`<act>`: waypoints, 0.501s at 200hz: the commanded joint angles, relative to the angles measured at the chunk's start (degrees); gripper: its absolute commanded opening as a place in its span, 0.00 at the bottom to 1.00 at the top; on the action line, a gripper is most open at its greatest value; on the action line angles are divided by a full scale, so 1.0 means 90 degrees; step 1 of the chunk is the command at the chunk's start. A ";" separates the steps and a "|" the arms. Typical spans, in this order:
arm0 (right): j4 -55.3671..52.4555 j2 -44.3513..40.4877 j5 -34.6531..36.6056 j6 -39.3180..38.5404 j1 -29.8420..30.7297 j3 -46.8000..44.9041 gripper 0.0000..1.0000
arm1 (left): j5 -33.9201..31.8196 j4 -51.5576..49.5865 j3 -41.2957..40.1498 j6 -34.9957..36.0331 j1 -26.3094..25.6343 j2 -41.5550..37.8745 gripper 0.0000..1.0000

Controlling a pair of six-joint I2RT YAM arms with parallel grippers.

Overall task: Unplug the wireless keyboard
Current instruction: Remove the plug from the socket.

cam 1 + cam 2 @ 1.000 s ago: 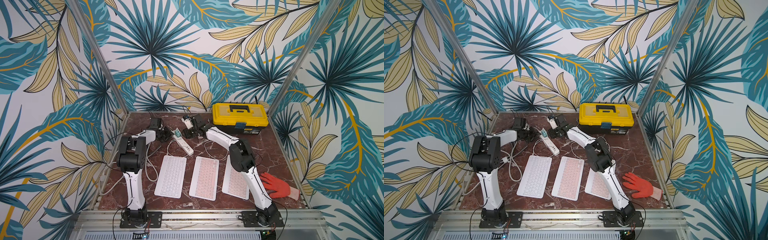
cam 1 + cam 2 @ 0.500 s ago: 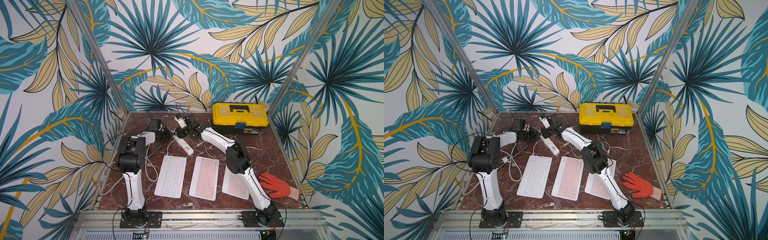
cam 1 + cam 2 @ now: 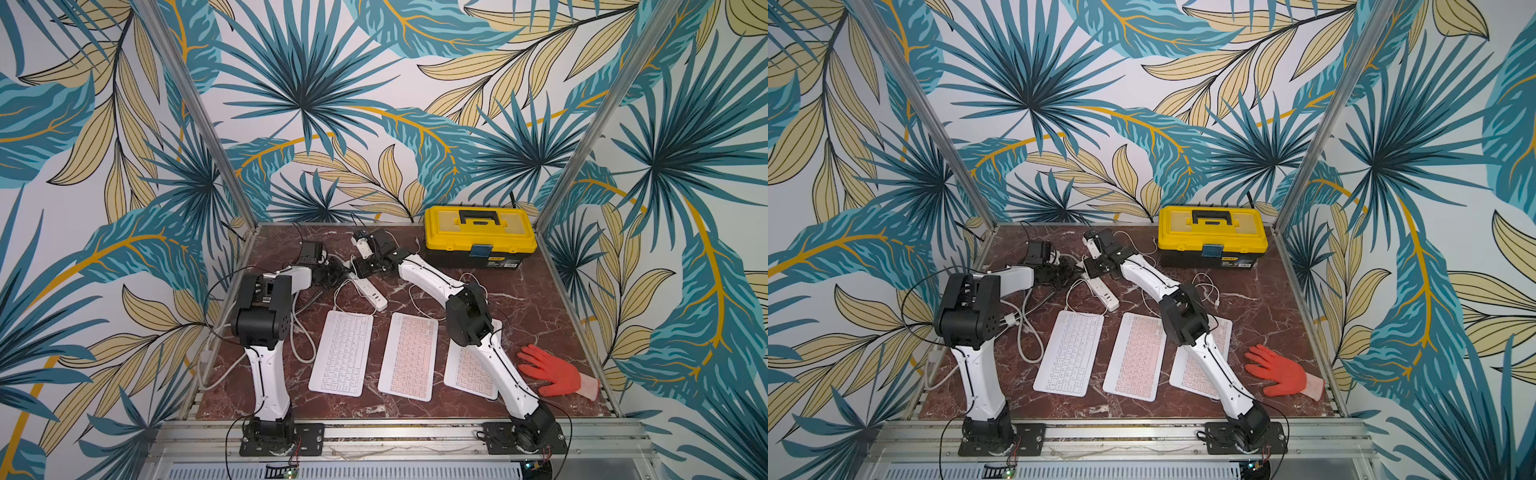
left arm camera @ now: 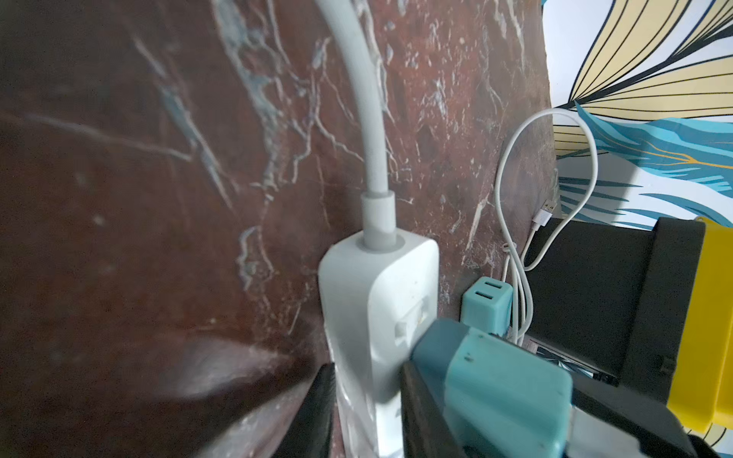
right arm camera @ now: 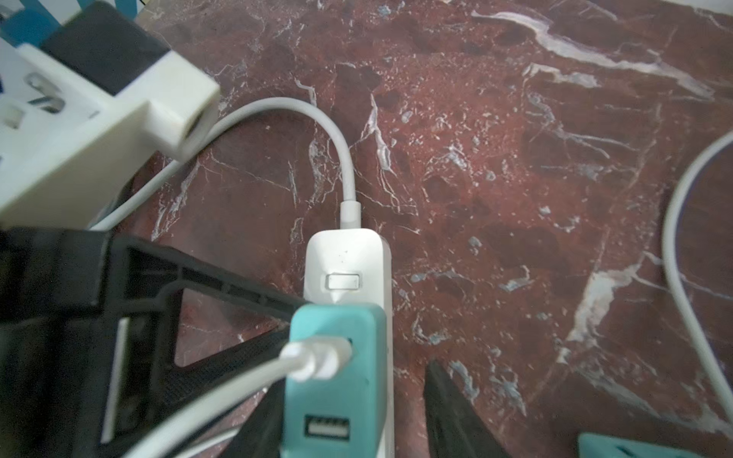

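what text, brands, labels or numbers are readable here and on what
Nothing legible in any view.
Too small to read: the sticker on the yellow toolbox.
Too small to read: key legends on the white keyboard, middle keyboard, right keyboard.
No print shows on the power strip or teal charger.

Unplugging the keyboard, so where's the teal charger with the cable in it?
Right wrist view: the teal charger is plugged into the power strip beside its switch, between the right gripper's fingers.
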 commanded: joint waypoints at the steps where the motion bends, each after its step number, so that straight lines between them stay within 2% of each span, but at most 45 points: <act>1: -0.0102 0.0236 0.0119 0.0246 0.0013 0.0254 0.48 | -0.0282 -0.0728 -0.0342 0.0021 -0.0099 0.0218 0.29; 37: -0.0164 0.0489 -0.0159 0.0447 0.0021 0.0653 0.43 | -0.0295 -0.0727 -0.0359 0.0000 -0.0089 0.0233 0.24; 54: -0.0196 0.0544 -0.0244 0.0511 0.0018 0.0730 0.37 | -0.0260 -0.0732 -0.0334 -0.0029 -0.0089 0.0293 0.22; 74: -0.0214 0.0617 -0.0397 0.0650 0.0021 0.0770 0.35 | -0.0263 -0.0726 -0.0369 -0.0034 -0.0089 0.0305 0.21; 92: -0.0409 0.0605 -0.0279 0.0761 0.0042 0.0798 0.35 | -0.0282 -0.0729 -0.0402 -0.0029 -0.0090 0.0273 0.21; 100: -0.0516 0.0586 -0.0182 0.0877 0.0038 0.0789 0.31 | -0.0257 -0.0732 -0.0400 -0.0011 -0.0089 0.0271 0.20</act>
